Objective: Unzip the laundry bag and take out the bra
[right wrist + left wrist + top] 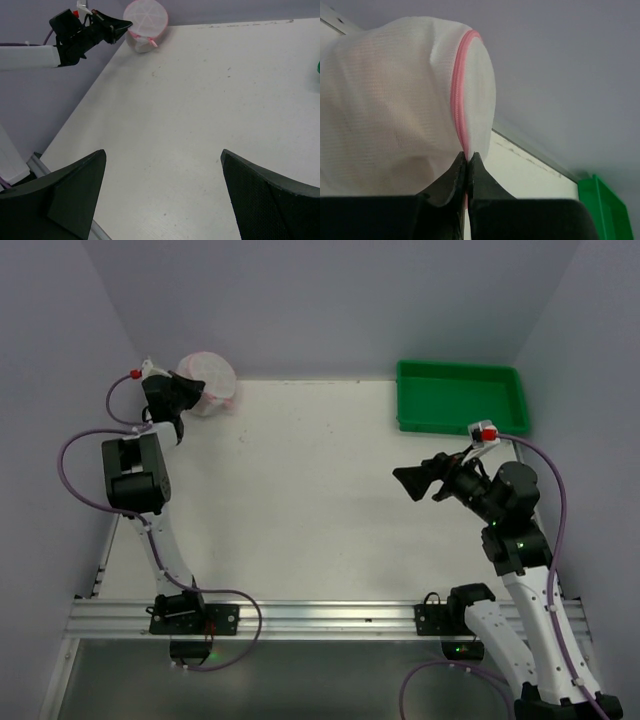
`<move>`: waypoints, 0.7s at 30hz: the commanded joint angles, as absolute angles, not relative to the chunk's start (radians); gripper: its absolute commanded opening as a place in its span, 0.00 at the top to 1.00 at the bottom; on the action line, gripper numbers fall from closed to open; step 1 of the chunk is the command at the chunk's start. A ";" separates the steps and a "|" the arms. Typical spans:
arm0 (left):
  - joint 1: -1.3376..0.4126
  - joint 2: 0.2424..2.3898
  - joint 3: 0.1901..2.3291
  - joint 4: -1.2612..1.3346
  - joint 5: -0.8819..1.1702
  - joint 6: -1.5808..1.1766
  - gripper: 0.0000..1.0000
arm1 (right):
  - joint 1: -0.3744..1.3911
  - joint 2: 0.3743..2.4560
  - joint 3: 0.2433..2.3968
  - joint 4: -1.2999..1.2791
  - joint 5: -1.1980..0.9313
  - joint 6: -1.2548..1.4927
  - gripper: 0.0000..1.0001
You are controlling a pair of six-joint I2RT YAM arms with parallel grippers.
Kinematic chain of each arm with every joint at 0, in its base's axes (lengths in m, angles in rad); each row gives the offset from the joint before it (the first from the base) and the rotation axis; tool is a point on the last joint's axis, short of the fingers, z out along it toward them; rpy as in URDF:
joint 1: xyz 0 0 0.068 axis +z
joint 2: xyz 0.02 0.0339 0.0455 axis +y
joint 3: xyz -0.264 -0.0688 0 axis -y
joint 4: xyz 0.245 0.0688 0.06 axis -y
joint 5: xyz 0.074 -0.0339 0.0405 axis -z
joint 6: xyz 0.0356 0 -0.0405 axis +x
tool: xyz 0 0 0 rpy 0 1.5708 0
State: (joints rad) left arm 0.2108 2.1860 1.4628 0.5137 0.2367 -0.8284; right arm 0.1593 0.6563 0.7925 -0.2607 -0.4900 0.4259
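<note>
Left hand [468,163] is clamped on the pink zipper trim [457,95] of the laundry bag [390,105], at the far left corner of the table [300,490]. Right hand [162,155] hovers over the table's right side, fingers wide apart

A green tray [460,400] sits at the far right corner of the white table [320,500], beside the pale wall [330,300].

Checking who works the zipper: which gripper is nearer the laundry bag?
Left. The left gripper pinches the pink trim of the laundry bag, jaws shut; the right gripper hangs open across the table, near the green tray.
</note>
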 commanded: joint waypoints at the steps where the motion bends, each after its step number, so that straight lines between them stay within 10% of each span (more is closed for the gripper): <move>1: 0.086 1.982 1.361 0.546 0.420 -0.816 1.00 | 0.170 0.626 0.775 -0.218 -0.515 0.422 0.01; 21: -0.394 1.422 0.589 0.606 0.487 -0.908 1.00 | 0.472 0.687 0.629 -0.071 -0.238 0.460 0.11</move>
